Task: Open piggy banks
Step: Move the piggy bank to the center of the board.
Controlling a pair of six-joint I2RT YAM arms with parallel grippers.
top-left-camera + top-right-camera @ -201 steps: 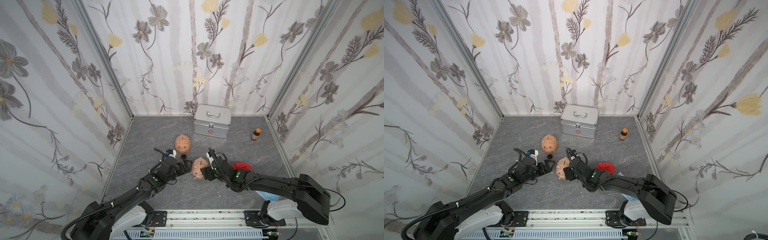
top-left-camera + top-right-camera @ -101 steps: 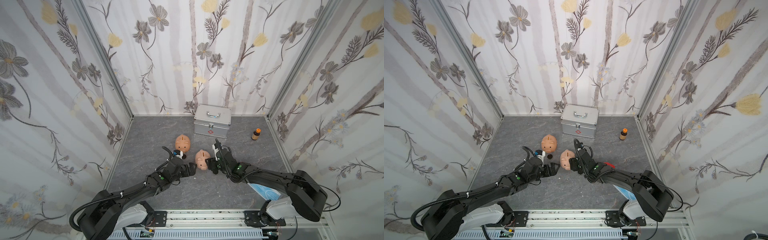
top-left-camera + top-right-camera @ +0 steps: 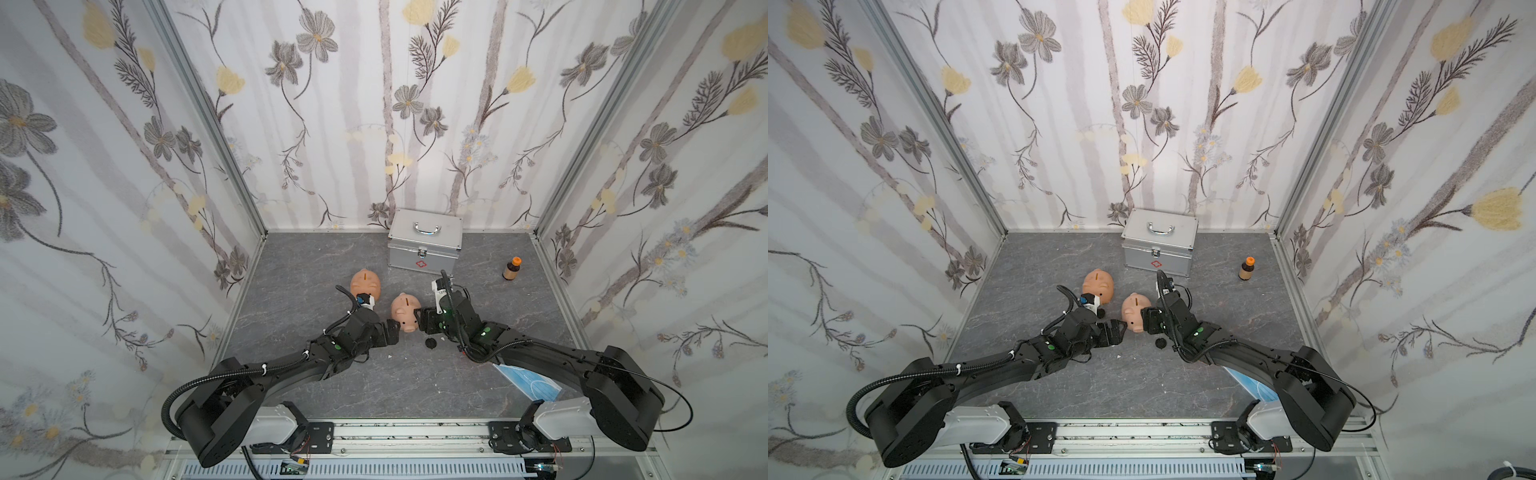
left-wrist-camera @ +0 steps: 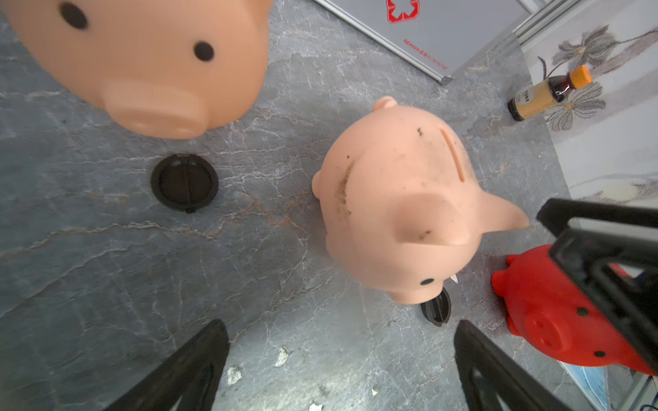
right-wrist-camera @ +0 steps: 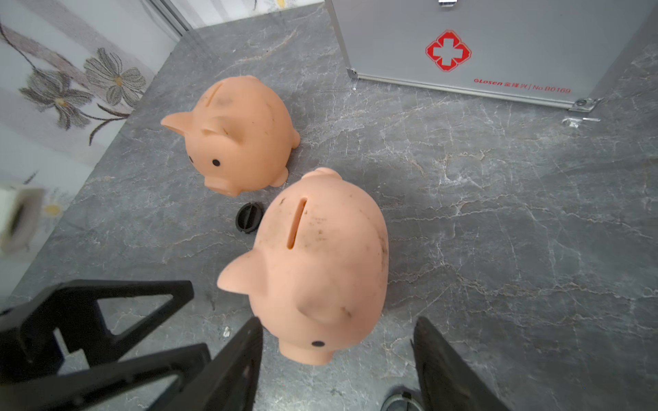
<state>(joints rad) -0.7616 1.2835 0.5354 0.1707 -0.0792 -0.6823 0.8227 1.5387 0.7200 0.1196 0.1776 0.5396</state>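
Piggy bank (image 3: 405, 311), peach-pink. Stands upright mid-floor, head just outside spread jaws of right gripper (image 5: 338, 320), not clamped. Left gripper (image 4: 341, 323) just beside, gaping wide, empty. Loose black plug (image 3: 430, 343) by snout; red piggy bank (image 4: 555, 309) beside right gripper; second peach piggy bank (image 3: 365, 282) nearer silver case (image 3: 424, 243).

Robot lab test cell: floral-wallpaper panels (image 3: 374, 124) held in aluminium corner posts (image 3: 212, 124) wall off a grey marble-look table (image 3: 311, 257); two black arms (image 3: 540, 357) mounted on a rail (image 3: 415, 434) along the table's front edge.
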